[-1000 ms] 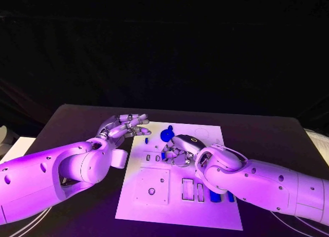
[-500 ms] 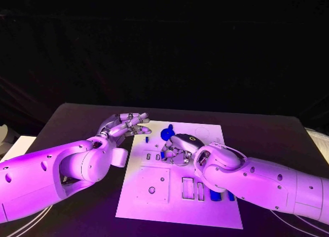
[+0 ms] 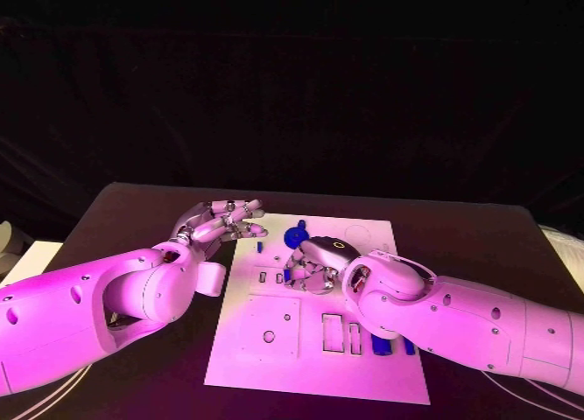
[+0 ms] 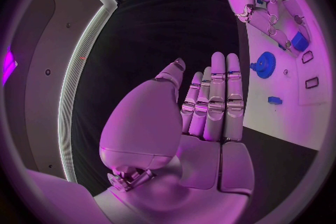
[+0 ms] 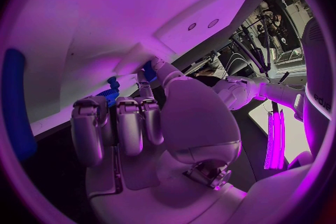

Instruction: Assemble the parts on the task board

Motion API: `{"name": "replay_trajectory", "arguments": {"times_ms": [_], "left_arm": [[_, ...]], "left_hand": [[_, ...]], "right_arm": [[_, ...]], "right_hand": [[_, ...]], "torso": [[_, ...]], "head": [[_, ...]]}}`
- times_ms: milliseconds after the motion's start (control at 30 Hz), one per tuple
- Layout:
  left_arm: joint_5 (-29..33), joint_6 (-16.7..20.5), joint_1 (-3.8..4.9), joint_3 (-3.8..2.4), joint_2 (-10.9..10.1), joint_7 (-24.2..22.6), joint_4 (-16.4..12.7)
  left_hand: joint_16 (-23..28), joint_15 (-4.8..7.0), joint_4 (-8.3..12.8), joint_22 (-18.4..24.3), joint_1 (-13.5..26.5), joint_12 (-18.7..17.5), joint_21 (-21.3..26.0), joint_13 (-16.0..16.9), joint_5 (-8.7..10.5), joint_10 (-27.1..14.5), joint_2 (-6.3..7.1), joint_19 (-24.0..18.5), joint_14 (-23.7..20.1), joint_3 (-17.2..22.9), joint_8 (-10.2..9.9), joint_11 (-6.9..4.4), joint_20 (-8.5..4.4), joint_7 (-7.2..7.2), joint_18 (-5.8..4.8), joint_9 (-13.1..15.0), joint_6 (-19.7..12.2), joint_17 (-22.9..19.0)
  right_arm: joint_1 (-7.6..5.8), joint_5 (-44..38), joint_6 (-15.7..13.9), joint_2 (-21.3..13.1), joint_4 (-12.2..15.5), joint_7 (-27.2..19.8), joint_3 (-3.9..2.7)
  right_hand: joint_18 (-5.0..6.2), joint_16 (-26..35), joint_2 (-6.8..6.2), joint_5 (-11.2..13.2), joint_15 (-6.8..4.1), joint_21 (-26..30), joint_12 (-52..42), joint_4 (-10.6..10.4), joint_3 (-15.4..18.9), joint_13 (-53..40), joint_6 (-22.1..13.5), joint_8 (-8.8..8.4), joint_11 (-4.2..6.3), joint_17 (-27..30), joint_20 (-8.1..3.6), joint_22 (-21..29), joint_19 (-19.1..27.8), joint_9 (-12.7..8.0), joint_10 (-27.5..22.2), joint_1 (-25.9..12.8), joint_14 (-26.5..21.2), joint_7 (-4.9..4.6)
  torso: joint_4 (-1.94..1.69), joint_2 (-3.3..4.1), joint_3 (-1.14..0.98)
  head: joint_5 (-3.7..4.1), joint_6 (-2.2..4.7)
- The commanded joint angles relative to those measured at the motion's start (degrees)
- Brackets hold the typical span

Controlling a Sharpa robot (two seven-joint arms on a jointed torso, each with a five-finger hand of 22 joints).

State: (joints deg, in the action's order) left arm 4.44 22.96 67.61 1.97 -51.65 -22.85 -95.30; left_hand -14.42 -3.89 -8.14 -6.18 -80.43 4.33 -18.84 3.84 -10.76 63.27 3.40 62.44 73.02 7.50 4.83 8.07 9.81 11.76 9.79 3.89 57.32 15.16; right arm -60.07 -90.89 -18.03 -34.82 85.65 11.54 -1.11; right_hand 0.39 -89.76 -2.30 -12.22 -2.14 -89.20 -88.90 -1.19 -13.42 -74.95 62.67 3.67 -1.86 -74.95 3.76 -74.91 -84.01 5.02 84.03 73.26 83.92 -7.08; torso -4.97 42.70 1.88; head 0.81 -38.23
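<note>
On task board [image 3: 320, 350], right robot hand [image 3: 314, 265] barely moved

You see the white task board [image 3: 320, 343] flat at the table's middle; a blue gear [image 3: 297, 236] (toothed) lies near its far edge.

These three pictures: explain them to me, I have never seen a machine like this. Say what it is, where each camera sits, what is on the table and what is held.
It is a robot with two white arms ending in silver hands. One camera looks down from its head; the other two sit at the wrists, behind each hand. On the black table lies a white task board with small blue parts, including a blue gear. The left hand is beside the board, fingers straight, holding nothing. The right hand is over the board with fingers curled at a small blue part; whether it grips it is unclear.
</note>
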Motion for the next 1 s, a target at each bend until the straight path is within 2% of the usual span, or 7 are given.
{"name": "replay_trajectory", "arguments": {"times_ms": [33,433,567,800,1000], "left_arm": [[0.08,-1.08,0.03,-0.04,0.04,-0.38,-0.07],[0.08,-1.13,0.03,-0.04,0.09,-0.36,0.00],[0.08,-1.14,0.03,-0.04,0.10,-0.34,0.00],[0.08,-1.22,0.02,-0.04,0.13,-0.26,0.05],[0.08,-1.41,0.02,-0.03,0.19,-0.05,0.25]], "left_hand": [[0.21,-0.06,0.24,0.05,-0.50,-0.17,0.23,0.02,0.17,-0.15,-0.22,0.09,-0.26,-0.02,-0.39,-0.03,0.23,-0.02,0.70,0.05,0.14,0.06],[0.21,-0.06,0.24,0.05,-0.50,-0.17,0.23,0.02,0.17,-0.15,-0.22,0.09,-0.26,-0.02,-0.39,-0.03,0.23,-0.02,0.70,0.05,0.14,0.06],[0.21,-0.06,0.24,0.05,-0.50,-0.17,0.23,0.02,0.17,-0.15,-0.22,0.09,-0.26,-0.02,-0.39,-0.03,0.23,-0.02,0.70,0.05,0.14,0.06],[0.21,-0.06,0.24,0.05,-0.50,-0.17,0.23,0.02,0.17,-0.15,-0.22,0.09,-0.26,-0.02,-0.39,-0.03,0.23,-0.02,0.70,0.05,0.14,0.06],[0.21,0.01,0.40,0.08,-0.56,-0.12,0.20,0.02,0.20,0.01,-0.31,0.18,-0.20,0.11,-0.41,-0.10,0.17,-0.13,0.70,0.07,0.31,0.33]], "right_arm": [[0.60,-1.30,3.77,-0.09,-0.38,2.66,0.53],[0.60,-1.83,2.67,-0.13,-0.25,3.27,0.54],[0.60,-1.90,1.88,-0.12,-0.16,3.32,0.55],[0.60,-1.96,-2.72,-0.23,0.24,2.33,0.55],[0.61,-1.79,-7.36,-0.74,1.28,-0.14,0.54]], "right_hand": [[0.19,-0.24,-1.41,-0.13,0.48,0.34,0.47,-0.11,0.40,-14.33,-0.81,-0.17,-0.60,-15.05,0.48,-12.61,-4.68,-0.48,5.30,-0.25,6.08,-0.30],[0.24,-0.24,-2.37,0.05,0.82,0.45,1.51,-0.48,1.01,-13.86,-1.79,-0.11,-0.93,-15.05,0.89,-12.42,-4.58,-0.68,4.85,-1.28,6.08,-0.63],[0.29,-0.24,-3.07,0.50,1.02,0.56,2.73,-0.83,1.66,-13.31,-2.82,-0.16,-1.16,-15.05,1.10,-12.21,-4.48,-0.85,4.31,-1.96,6.08,-0.86],[0.40,-0.16,-4.36,1.21,1.50,0.82,5.81,-1.89,3.95,-11.88,-6.02,-0.16,-1.71,-14.89,1.54,-11.73,-4.22,-1.14,2.92,-3.08,6.04,-1.45],[0.45,-0.13,-4.87,1.35,1.64,0.93,6.89,-2.62,5.30,-11.34,-6.72,-0.06,-1.86,-14.84,1.70,-11.53,-4.13,-1.05,2.42,-3.14,6.03,-1.59]], "torso": [[0.01,0.02,0.00],[-0.01,-0.01,-0.01],[-0.02,0.00,0.02],[-0.03,0.00,0.00],[-0.06,-0.01,-0.03]], "head": [[0.12,0.07],[0.15,-0.05],[0.21,0.01],[0.21,0.01],[0.26,0.08]]}}
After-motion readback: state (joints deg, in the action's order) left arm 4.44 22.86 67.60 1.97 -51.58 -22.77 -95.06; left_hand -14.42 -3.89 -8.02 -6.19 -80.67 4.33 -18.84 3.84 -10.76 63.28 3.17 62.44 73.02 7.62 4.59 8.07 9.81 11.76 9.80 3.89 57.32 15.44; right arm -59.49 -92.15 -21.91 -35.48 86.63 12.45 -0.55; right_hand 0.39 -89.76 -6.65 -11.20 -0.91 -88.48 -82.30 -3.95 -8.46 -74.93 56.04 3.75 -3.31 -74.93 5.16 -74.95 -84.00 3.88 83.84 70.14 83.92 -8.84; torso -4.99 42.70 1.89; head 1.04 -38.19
